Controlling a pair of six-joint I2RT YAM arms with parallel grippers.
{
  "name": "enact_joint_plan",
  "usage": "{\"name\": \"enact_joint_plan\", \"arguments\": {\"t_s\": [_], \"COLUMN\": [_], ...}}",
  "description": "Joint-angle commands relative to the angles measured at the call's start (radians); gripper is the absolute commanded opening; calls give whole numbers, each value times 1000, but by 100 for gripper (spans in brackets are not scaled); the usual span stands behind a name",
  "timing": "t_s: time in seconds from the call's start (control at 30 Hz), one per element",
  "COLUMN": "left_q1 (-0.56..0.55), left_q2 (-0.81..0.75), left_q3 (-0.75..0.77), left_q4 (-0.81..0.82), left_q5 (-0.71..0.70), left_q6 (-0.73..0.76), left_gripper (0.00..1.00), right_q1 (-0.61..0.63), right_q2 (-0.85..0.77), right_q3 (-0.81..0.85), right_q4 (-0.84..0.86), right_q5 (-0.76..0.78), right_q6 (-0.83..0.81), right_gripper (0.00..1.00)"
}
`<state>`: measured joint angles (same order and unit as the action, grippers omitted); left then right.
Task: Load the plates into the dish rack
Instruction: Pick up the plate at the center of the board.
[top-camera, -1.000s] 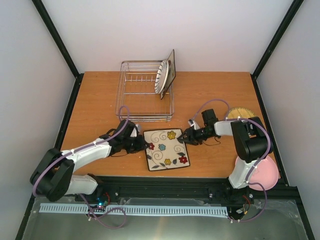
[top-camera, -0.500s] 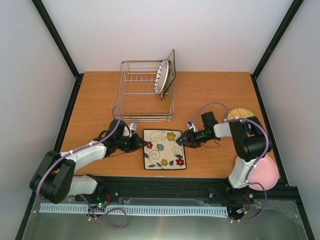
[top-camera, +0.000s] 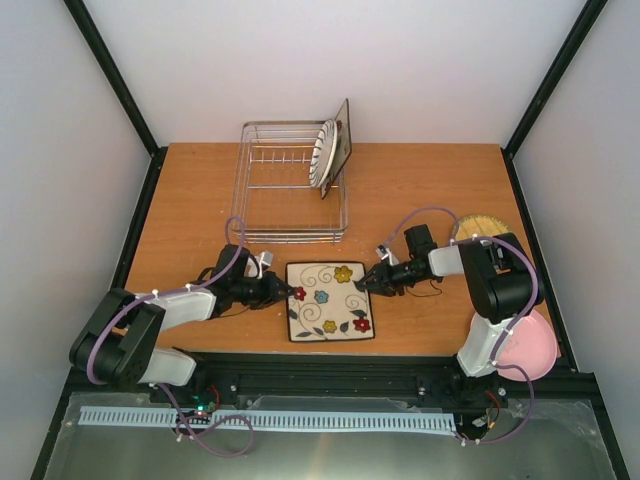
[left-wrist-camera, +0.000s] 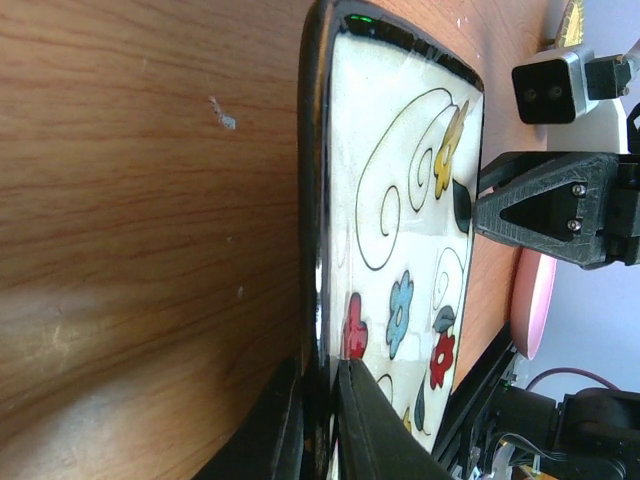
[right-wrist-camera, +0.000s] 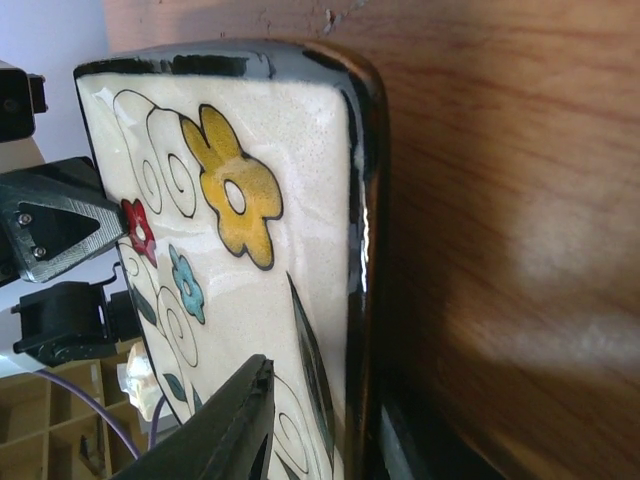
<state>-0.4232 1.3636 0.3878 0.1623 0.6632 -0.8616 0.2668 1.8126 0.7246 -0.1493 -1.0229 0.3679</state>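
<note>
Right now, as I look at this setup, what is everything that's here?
table: one, orange-brown wood, under everything
rack: one, silver wire, far side, left of centre
striped plate: one, black-and-white, on edge at the rack's right end
floral plate: one, white with dark rim, near middle, between the grippers
tan plate: one, tan, right side, partly hidden
pink plate: one, pink, near right corner
left gripper: one, black, shut on the floral plate's left rim
right gripper: one, black, fingers above and below the floral plate's right rim; grip unclear
</note>
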Motion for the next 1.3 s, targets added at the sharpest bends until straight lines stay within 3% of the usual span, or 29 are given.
{"name": "enact_joint_plan", "arguments": {"t_s": [0.0, 0.13, 0.2, 0.4, 0.6, 0.63, 0.8, 1.1, 1.27], "left_q1": [-51, -51, -51, -51, -51, -51, -52, -51, -51], "left_q2": [19, 29, 32, 22, 17, 19, 20, -50, -117], "left_q3": [51, 48, 51, 100, 101, 98, 102, 78, 86], "left_q4": [98, 119, 110, -40, -65, -50, 18, 59, -7], "left_q5": [89, 96, 98, 58, 57, 65, 107, 135, 104], "left_q6": [8, -2, 3, 76, 90, 86, 68, 37, 31], "left_gripper": [1, 1, 1, 3, 25, 25, 1, 1, 1], "right_q1": [94, 144, 167, 187, 188, 189, 196, 198, 198], "right_q2": [19, 33, 36, -59, -166, -166, -179, -183, -146], "right_q3": [-19, -9, -5, -8, 33, 44, 90, 90, 77], "right_q4": [-8, 22, 41, -23, -99, -99, -80, -75, -12], "right_q5": [-29, -37, -27, 27, 13, 5, -2, 7, 7], "right_q6": [44, 69, 88, 102, 141, 152, 199, 186, 200], "right_gripper": [26, 16, 4, 3, 3, 3, 3, 3, 3]}}
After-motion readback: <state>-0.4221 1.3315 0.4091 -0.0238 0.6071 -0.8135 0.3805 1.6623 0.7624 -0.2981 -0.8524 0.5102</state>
